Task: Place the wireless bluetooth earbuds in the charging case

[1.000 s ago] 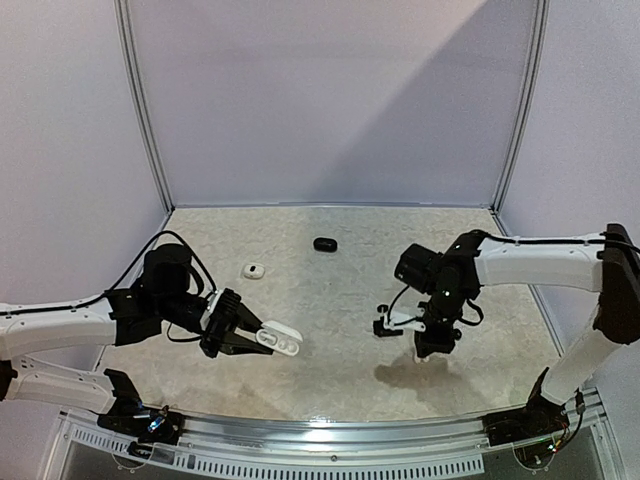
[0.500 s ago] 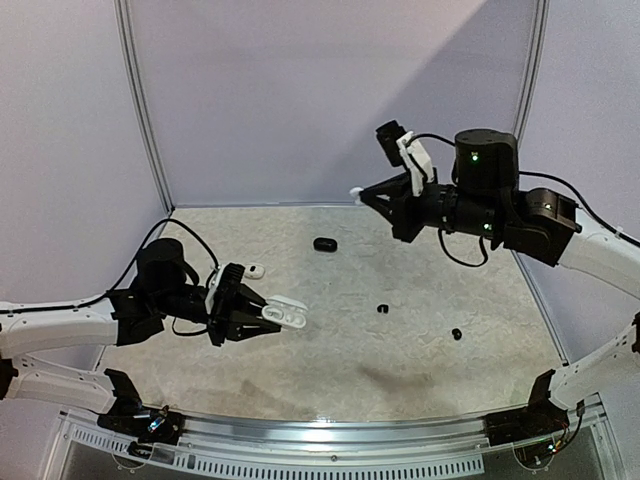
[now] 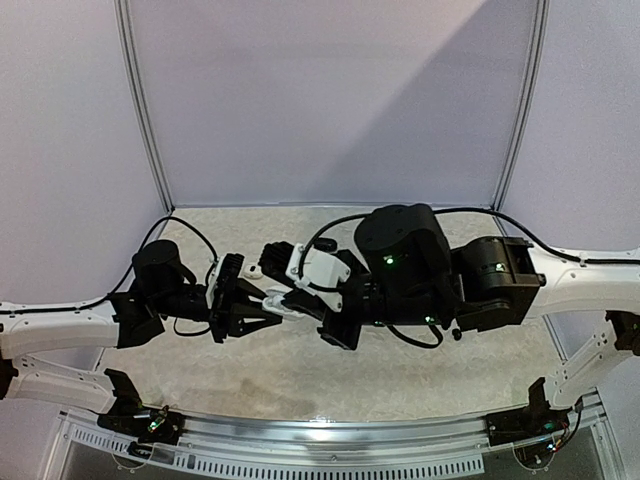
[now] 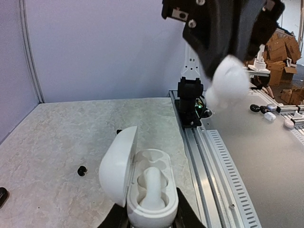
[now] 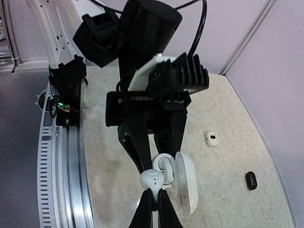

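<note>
Where the two arms meet above the table (image 4: 47, 133), the right gripper (image 5: 155, 197) pinches a white earbud (image 5: 152, 180) between narrow, nearly closed jaws. The left gripper (image 4: 151, 219) clamps the base of the open charging case (image 4: 153, 199) and offers its mouth upward.

Left wrist view: the case's long axis runs away from the left jaws, and its lid (image 4: 118, 166) is hinged up on the left. The earbud appears as a blurred white mass above and to the right of the mouth, well apart from it. The coming move is therefore judged to be a descent, down and to the left in this view, into a socket. A pale upright form inside the well may be a bud already seated; this cannot be settled.

Right wrist view: the earbud lies just before the case rim and overlaps it, with the lid standing to the right. The gap in depth, plain in the left wrist view, cannot be read here, but only this view shows the grip on the earbud sharply. The right arm is nearer the earbud. A black bud (image 4: 82, 170) lies loose on the table, apart from both grippers
</note>
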Action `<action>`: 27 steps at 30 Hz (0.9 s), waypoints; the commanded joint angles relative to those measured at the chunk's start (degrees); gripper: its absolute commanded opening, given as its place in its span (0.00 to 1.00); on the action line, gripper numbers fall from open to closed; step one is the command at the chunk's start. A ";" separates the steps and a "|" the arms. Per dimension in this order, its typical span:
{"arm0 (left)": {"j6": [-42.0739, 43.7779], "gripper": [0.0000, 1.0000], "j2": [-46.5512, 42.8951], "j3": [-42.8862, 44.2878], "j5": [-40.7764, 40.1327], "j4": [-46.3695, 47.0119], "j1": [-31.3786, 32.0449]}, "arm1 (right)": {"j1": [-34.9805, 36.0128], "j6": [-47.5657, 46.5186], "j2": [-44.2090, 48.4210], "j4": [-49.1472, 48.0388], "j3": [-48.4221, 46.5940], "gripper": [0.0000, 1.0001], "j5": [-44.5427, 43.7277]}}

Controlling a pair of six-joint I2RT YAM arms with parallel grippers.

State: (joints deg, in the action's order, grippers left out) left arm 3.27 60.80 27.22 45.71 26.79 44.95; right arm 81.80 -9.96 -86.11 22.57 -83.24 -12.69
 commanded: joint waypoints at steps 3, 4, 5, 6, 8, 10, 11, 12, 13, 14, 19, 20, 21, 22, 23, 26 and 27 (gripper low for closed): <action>0.29 0.00 0.09 -0.78 -0.14 0.65 -0.12 | 0.27 -1.92 -2.25 6.28 -1.15 0.00 -8.17; 0.44 0.00 0.15 -0.80 0.10 0.56 -0.12 | 0.29 -2.75 -2.82 6.94 -1.35 0.00 -8.38; 0.67 0.00 0.14 -0.74 0.32 0.55 -0.12 | 0.29 -3.15 -3.12 7.23 -1.39 0.00 -8.40; 0.82 0.00 0.12 -0.72 0.61 0.48 -0.12 | 0.29 -3.70 -3.31 7.41 -1.40 0.00 -8.32; 1.39 0.00 0.14 -0.68 1.05 0.19 -0.12 | 0.24 -4.49 -3.54 8.07 -1.23 0.00 -8.07; 1.89 0.00 0.11 -0.47 1.32 -0.29 -0.12 | 0.24 -5.31 -3.46 9.35 -1.31 0.00 -8.10; 2.08 0.00 0.23 -0.36 1.49 -0.40 -0.12 | 0.28 -5.81 -3.58 9.73 -1.37 0.00 -8.37; 2.36 0.00 0.35 -0.34 1.75 -0.44 -0.12 | 0.29 -6.00 -3.66 9.98 -1.46 0.00 -8.60; 2.59 0.00 0.52 -0.22 2.05 -0.43 -0.12 | 0.25 -6.31 -3.78 10.03 -1.60 0.00 -8.86; 2.72 0.00 0.67 -0.12 2.25 -0.31 -0.12 | 0.24 -6.57 -4.08 10.03 -1.77 0.00 -8.91; 4.86 0.00 0.90 0.30 3.44 -1.19 -0.12 | 0.29 -7.60 -4.68 9.21 -1.93 0.00 -8.99; 5.14 0.00 0.90 0.40 3.49 -1.54 -0.12 | 0.29 -7.89 -4.68 8.90 -1.92 0.00 -9.16; 5.17 0.00 0.90 0.42 3.52 -1.70 -0.12 | 0.15 -8.13 -4.76 8.78 -1.92 0.00 -9.28; 4.99 0.00 0.95 0.49 3.57 -1.61 -0.12 | -0.01 -8.25 -4.77 8.63 -1.92 0.00 -9.06; 4.75 0.00 0.98 0.55 3.56 -1.34 -0.15 | -0.10 -8.32 -4.90 8.56 -1.92 0.00 -8.78; 4.42 0.00 0.99 0.53 3.29 -0.61 -0.12 | -0.08 -8.18 -5.27 8.63 -1.75 0.00 -8.36; 4.42 0.00 0.93 0.52 3.21 -0.66 -0.15 | -0.11 -8.02 -5.29 8.60 -1.68 0.00 -8.20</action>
State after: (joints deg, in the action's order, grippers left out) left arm 7.11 61.25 27.20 48.38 25.71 44.93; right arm 81.73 -17.52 -90.21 31.03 -83.85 -20.86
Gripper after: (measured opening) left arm 0.259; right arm 0.018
